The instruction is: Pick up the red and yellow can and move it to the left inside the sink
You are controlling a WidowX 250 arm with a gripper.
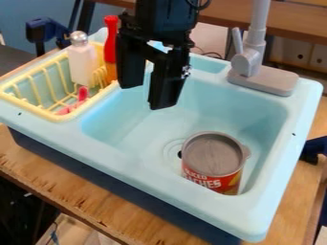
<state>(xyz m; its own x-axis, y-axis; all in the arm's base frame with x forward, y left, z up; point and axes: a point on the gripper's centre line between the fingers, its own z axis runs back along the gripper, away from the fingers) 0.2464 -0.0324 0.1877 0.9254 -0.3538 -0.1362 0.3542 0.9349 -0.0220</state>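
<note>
Down in the basin (144, 127) of the toy sink, I've got a can (214, 160) w/ a grey lid, upright as far as I can tell, near the front corner on the cam's right, just beside the drain (174, 149). Nothing's got hold of it: my gripper (147, 95) hangs above the basin, toward the rack side, fingers apart w/ a visible gap btwn them and nothing in it. So re progress: can's in the basin, lid's on, no grasp made; any handling of it is all left, AFAICT. Can't judge more from one pic.

Going outward, the faucet (265, 81) stands on the sink's back rim, grey, w/ its lever up. On the opposite side is the yellow rack (49, 115), set into the sink top, w/ a white bottle (83, 64), a red-and-orange bottle (110, 45) and a small pink utensil (81, 95) in it. White bottle has a silvery cap.

Whole sink sits on a wooden table (64, 177), grain showing, front edge a bit rough. Blue clamp (46, 29) beyond the rack, dark blue thing (314, 148) past the other side, prob. another clamp. Behind: blue wall (38, 8), wooden shelf (223, 14), pale boxes (294, 53) w/ dark round holes.
</note>
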